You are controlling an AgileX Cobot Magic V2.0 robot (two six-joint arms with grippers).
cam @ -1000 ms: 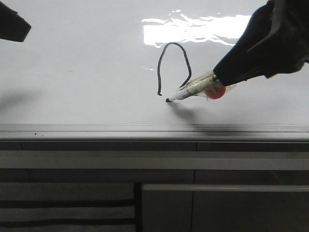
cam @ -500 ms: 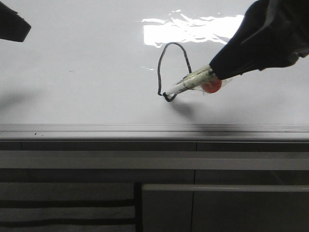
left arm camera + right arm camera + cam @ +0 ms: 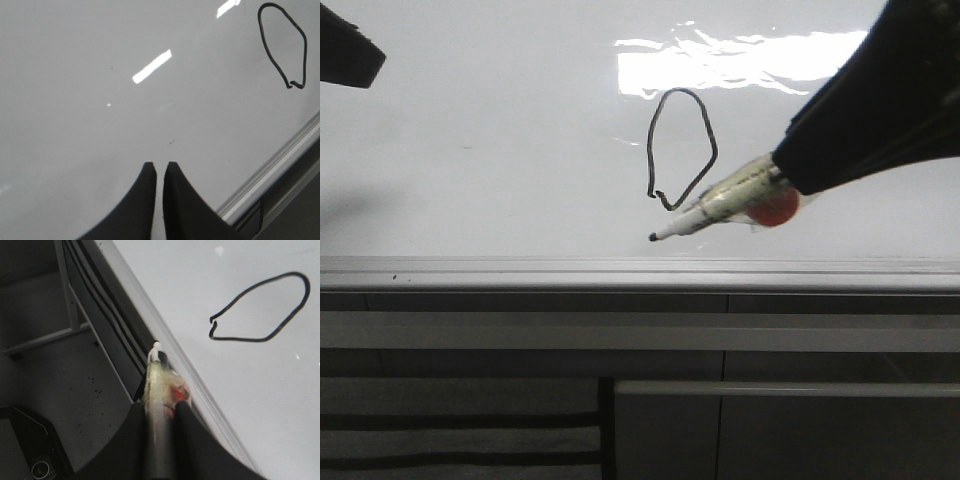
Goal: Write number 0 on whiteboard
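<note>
Black loop, number 0 [image 3: 680, 148], closed, at whiteboard [image 3: 470, 150] centre. We note right gripper [image 3: 161, 412] clamps marker [image 3: 715, 206], tip at 6 o'clock of loop, seemingly lifted. Left gripper [image 3: 159, 172] pinched together, empty, parked aside.

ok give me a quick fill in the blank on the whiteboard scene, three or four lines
1. The right gripper is shut on a ____.
2. The number 0 is drawn in ____ ink.
3. The left gripper holds ____.
4. In the front view, the pen tip sits ____ the loop on the whiteboard.

Missing words: marker; black; nothing; below
</note>
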